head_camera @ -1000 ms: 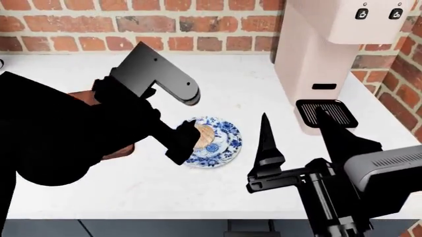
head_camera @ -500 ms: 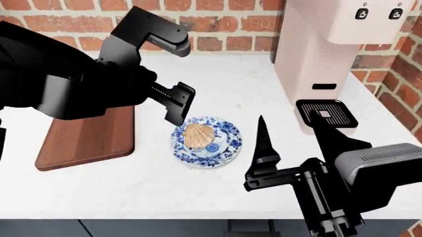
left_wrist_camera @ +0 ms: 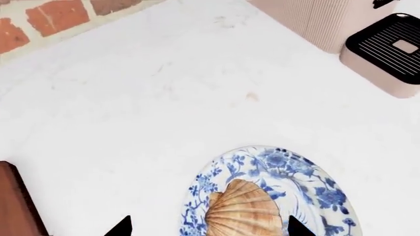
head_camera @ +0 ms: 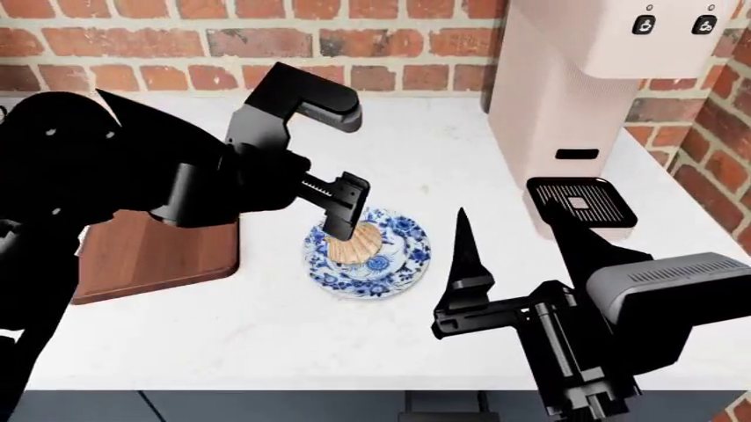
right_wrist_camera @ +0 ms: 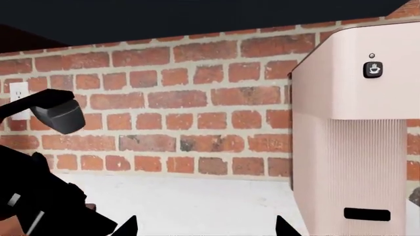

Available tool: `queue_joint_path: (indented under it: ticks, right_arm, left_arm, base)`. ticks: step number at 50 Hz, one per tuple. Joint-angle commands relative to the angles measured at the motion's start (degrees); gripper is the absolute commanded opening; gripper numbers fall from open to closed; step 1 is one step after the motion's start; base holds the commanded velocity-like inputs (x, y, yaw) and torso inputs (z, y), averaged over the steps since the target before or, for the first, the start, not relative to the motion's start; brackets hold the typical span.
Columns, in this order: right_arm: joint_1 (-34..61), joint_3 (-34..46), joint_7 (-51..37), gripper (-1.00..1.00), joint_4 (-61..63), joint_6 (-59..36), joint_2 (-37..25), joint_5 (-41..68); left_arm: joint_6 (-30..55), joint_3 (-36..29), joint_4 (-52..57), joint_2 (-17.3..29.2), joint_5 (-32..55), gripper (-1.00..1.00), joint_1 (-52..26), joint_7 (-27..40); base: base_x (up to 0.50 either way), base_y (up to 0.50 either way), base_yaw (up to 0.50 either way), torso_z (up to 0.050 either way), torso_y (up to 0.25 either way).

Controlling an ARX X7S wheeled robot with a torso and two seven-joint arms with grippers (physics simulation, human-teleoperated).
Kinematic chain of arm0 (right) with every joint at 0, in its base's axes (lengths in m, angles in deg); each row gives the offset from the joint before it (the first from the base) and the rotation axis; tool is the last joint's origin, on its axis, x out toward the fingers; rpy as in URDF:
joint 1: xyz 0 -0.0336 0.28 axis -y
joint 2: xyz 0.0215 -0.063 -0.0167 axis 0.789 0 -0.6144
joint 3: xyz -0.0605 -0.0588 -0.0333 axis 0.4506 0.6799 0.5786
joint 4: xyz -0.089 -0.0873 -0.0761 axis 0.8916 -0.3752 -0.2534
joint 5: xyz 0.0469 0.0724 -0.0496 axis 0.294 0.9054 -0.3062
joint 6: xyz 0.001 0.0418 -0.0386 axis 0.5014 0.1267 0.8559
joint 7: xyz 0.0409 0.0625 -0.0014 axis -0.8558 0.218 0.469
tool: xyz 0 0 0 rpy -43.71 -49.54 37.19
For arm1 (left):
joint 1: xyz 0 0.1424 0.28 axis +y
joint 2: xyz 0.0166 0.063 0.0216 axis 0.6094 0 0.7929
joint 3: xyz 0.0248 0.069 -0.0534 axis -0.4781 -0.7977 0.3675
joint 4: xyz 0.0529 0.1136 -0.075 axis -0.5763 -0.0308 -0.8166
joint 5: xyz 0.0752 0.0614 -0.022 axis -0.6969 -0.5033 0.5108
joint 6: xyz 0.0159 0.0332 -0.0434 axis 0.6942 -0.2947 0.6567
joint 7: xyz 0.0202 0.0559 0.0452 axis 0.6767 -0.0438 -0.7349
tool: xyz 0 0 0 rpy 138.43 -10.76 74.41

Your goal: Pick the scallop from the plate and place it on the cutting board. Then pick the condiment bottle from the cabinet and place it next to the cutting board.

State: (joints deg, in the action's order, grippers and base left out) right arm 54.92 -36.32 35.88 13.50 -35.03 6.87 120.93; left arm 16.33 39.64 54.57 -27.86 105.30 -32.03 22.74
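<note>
— Left gripper (head_camera: pixel 343 211) hangs right over the scallop (head_camera: pixel 355 243), jaws spread wide. In the left wrist view its two tips bracket the shell with bare plate (left_wrist_camera: pixel 325 194) showing on both sides, so nothing is gripped.

— Where does the shell sit?

— On the blue-and-white plate, near the middle of the counter (head_camera: pixel 270 334). The cutting board (head_camera: pixel 153 255) lies towards the counter's left edge, partly under the left arm, well apart from the plate.

— And the other arm?

— The right gripper (head_camera: pixel 516 255) stands parted and empty near the front edge, just beside the coffee machine's drip tray (head_camera: pixel 581 200).

— What could go wrong from here?

— The shell is low and domed. If the tips close too high, I judge they would ride up the ribs and squeeze it out sideways. If they come down too far, they could press on the plate's rim and tip or push the plate. An off-centre pinch might also let the shell swivel on the way to the board.

— The condiment bottle?

— Not in view.
</note>
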Motion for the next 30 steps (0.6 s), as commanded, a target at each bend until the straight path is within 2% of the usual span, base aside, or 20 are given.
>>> queue_joint_path:
  ticks: [1, 30]
  right_arm:
    - [0.11, 0.10, -0.09, 1.00, -0.32, -0.03, -0.02, 0.19]
    - [0.37, 0.33, -0.12, 1.00, -1.04, 0.03, -0.05, 0.80]
  left_arm:
    - [-1.01, -0.61, 1.29, -1.84, 0.67, 1.00, 1.95, -0.02]
    - [-5.32, -3.64, -2.84, -4.10, -3.66, 1.00, 4.85, -4.02]
  base:
    - [0.00, 0.00, 0.00, 0.000, 0.000]
    - [0.00, 0.00, 0.00, 0.000, 0.000]
